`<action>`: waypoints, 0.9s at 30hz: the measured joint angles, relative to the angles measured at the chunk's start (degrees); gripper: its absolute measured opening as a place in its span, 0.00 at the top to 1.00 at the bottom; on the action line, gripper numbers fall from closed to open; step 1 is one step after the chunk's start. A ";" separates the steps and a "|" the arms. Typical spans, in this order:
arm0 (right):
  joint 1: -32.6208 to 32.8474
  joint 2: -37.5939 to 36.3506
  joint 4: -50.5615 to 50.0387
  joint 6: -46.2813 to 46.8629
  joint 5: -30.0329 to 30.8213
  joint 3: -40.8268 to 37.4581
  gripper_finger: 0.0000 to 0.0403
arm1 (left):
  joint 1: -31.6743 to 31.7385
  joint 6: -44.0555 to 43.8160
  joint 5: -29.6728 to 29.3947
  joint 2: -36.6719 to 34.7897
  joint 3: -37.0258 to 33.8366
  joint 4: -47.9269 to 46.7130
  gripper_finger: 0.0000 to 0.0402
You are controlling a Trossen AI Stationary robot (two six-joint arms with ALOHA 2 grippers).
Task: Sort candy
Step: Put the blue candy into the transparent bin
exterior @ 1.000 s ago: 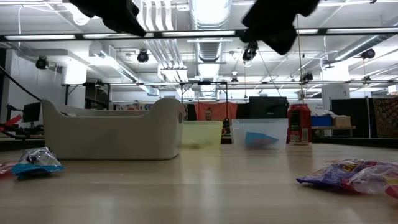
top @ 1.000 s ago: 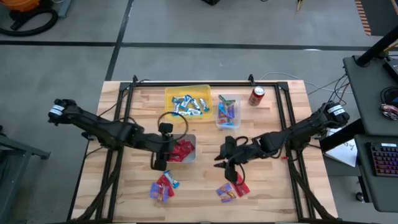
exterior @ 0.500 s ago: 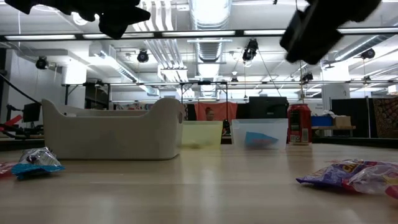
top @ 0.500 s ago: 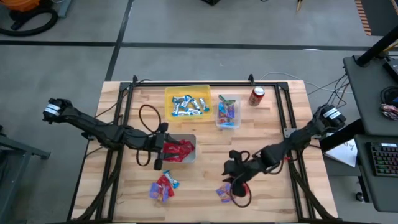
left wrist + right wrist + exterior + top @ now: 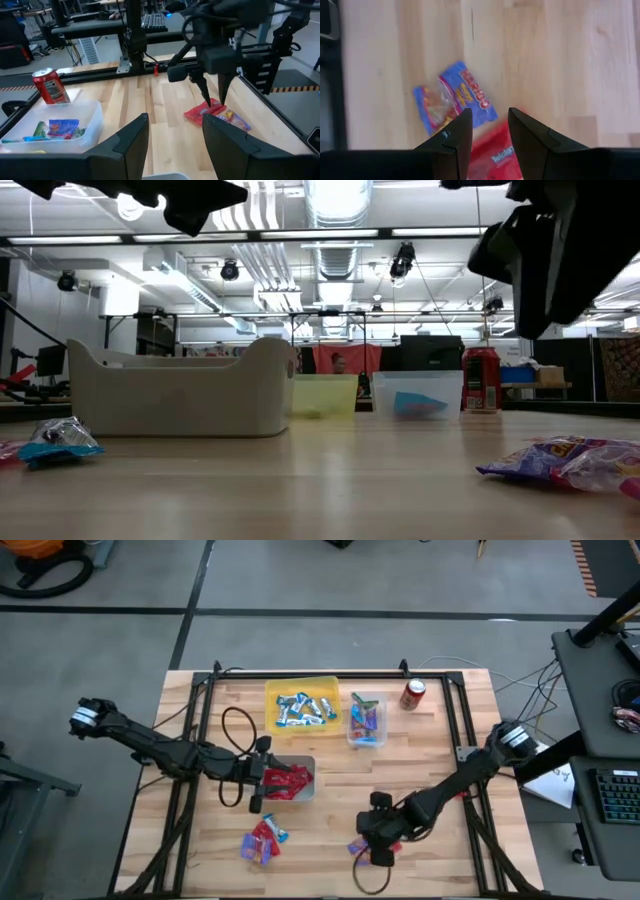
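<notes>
The candy lies in two loose heaps near the front edge: one at the left, one at the right, with a blue packet and a red packet. My right gripper hangs open over the right heap, pointing steeply down, its tips a little above the red packet. My left gripper is open and nearly level at the left rim of the white bin, which holds red candy.
A yellow bin with blue-and-silver bars and a small clear bin with pink and blue packets stand at the back. A red soda can stands to their right. Black frame rails run along the table's sides.
My right gripper has gone from mid-table toward the near edge and down, tipping more steeply downward, and now hangs over the right heap. My left gripper has tipped up from a downward slant to nearly level beside the white bin. No candy has moved.
</notes>
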 joint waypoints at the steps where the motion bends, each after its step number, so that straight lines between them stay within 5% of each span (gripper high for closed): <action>1: 0.09 1.61 -2.62 -0.40 0.03 2.18 0.70 | 0.00 0.00 0.00 0.00 0.00 -0.01 0.58; 11: 0.61 13.15 -12.63 -0.67 -2.11 15.30 0.70 | 0.00 0.00 0.00 0.07 -0.26 -0.06 0.58; 27: 0.59 18.04 -12.82 -0.87 -4.96 15.87 0.70 | 0.00 -0.37 0.00 0.24 -0.22 0.09 0.58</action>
